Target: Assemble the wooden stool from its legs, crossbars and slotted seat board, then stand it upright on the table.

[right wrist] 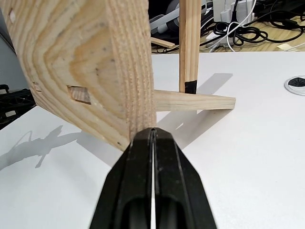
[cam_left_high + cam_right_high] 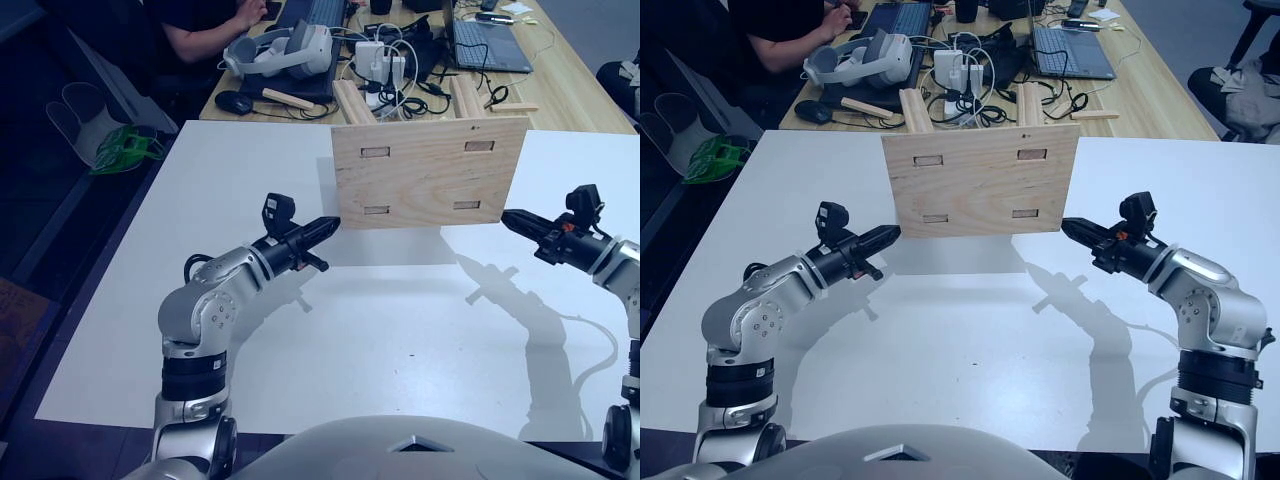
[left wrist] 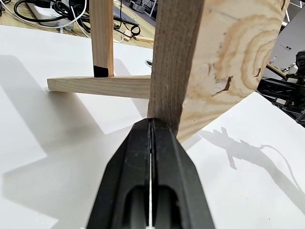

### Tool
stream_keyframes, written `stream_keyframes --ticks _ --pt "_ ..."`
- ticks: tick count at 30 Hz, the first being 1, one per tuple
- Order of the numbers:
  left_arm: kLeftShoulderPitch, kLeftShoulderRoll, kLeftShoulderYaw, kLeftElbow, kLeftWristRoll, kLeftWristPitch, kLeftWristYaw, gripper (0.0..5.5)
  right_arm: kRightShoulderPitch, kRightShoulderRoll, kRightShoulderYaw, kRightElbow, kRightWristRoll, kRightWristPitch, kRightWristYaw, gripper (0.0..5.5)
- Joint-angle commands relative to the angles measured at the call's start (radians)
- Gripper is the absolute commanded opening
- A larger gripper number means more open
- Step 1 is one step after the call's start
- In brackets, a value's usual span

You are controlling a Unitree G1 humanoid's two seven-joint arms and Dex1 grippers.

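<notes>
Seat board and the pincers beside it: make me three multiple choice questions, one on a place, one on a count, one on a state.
1. Where is the left pincer's tip?
A) at the seat board's lower left corner
B) above its top edge
C) behind the board

2. How many slots show in the board's face?
A) two
B) four
C) six

3. How is the stool held?
A) standing upright
B) on its side, legs pointing away from the robot
C) in loose parts

Answers:
1 A, the tip meets that corner.
2 B, two rows of two.
3 B, the board is held up between the pincers with the legs behind it.
</notes>
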Motion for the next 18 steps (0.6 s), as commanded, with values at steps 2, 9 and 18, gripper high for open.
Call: stream_keyframes --ticks 2,9,18 --pt "-0.061 -0.061 -0.05 -0.053 -0.1 -0.004 -0.047 0.0 -0.053 0.055 0.047 -0.057 0.087 0.019 0.037 0.04" --pt "-0.072 -0.074 -0.028 -0.06 -0.132 -0.001 -0.044 0.0 -0.061 0.058 0.041 -0.064 0.101 0.023 0.034 0.04" --pt "-0.088 -0.084 -0.006 -0.051 -0.152 -0.01 -0.028 0.0 -0.077 0.068 0.032 -0.073 0.128 0.027 0.015 0.04"
